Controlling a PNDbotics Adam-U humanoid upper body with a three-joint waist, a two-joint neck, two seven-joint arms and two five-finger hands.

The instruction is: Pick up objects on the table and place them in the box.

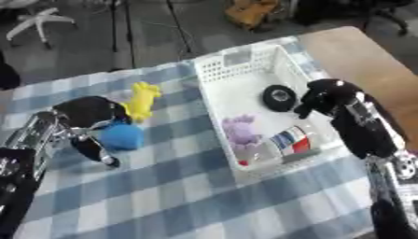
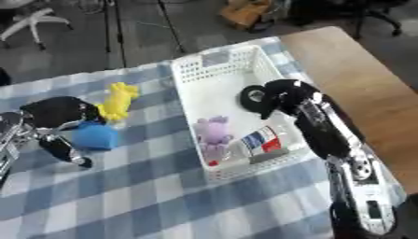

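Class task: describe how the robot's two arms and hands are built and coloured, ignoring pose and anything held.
Both arms are mostly black with silver metal segments. The left hand is glossy black with a dark finger. The right hand is a rounded black shell on a largely silver forearm with silver joints at the wrist.

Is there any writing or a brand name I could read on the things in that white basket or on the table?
None can be read.
Red, white and blue pack in the white basket: its markings are too blurred to read.
Pale tag on the basket's far wall: blurred, nothing legible.
Black round object, purple toy, yellow toy, blue cylinder: no visible text.
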